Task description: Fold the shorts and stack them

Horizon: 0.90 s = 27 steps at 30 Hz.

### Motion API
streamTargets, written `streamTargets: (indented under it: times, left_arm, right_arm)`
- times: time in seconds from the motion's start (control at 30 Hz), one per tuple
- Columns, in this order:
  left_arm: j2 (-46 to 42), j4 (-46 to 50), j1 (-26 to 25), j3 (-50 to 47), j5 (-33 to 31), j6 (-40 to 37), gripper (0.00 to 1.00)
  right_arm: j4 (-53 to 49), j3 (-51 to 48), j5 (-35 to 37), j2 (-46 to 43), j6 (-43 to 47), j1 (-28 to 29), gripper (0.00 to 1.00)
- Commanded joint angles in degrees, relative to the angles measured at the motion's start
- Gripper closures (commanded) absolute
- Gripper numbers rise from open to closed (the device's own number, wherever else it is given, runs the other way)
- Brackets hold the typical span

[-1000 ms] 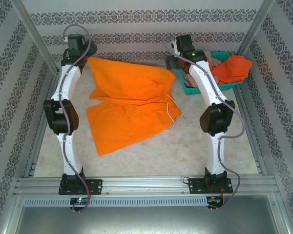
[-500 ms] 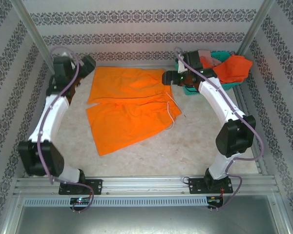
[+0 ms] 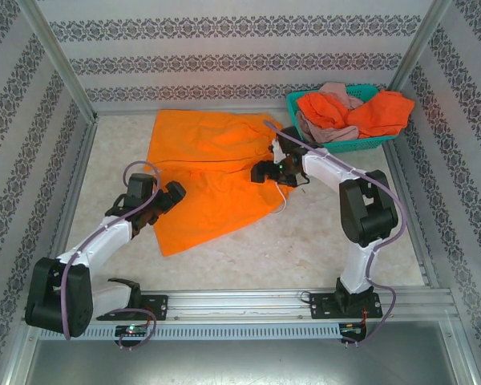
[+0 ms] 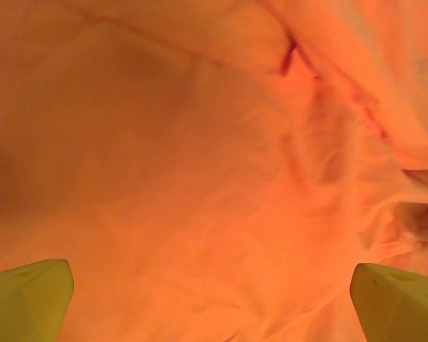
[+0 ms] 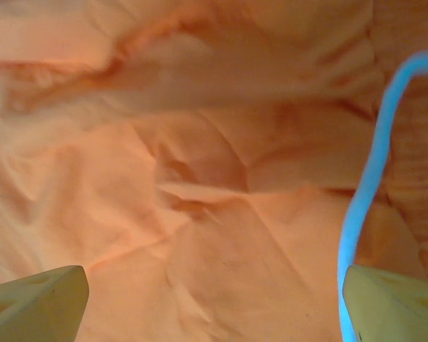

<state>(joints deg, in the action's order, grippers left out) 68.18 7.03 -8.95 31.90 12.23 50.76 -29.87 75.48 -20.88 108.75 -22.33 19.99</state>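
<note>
Counting 3 prs of shorts, 1 basket, 2 arms.

Starting left, top view: reaching low and fwd w/ left arm [image 3: 96,241], elbow folded back by the base, bringing left gripper [image 3: 172,195] to the left edge of the bright orange shorts [image 3: 208,148], spread flat on the table [image 3: 321,241] toward the back. Gaping wide there. Seeing in left wrist view both yellow fingertips [image 4: 28,299] far apart at the frame corners, orange cloth betw. them, nothing pinched.

Moving right: arching right arm [image 3: 361,208] up and over, dipping right gripper [image 3: 260,171] onto the shorts' right side by the white drawstring [image 3: 284,191]. Also gaping wide, per right wrist view. Showing drawstring [image 5: 374,178] close up beside the right-hand fingertip, plus cloth creases lost at top-view distance.

Ending far right, back corner: finding red-orange shorts [image 3: 385,112] and dusty pink shorts [image 3: 325,132] heaped in teal basket [image 3: 341,147], spilling over its rim.
</note>
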Motion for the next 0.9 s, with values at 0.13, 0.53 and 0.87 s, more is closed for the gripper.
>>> streamTargets:
  times: [0.13, 0.53, 0.87]
  left_arm:
    - [1.3, -5.8, -0.5, -3.1, -0.3, 1.9, 0.0]
    - [2.9, 1.8, 8.2, 1.7, 1.2, -5.1, 0.0]
    - [-16.7, 30.6, 8.8, 6.2, -6.1, 1.0, 0.09]
  right_arm:
    - [5.9, -9.3, -2.4, -2.3, -6.5, 0.2, 0.1]
    - [19.4, -28.4, -6.6, -15.7, -23.0, 7.5, 0.15]
    - [12.6, -22.5, 4.0, -32.8, -15.2, 6.6, 0.12]
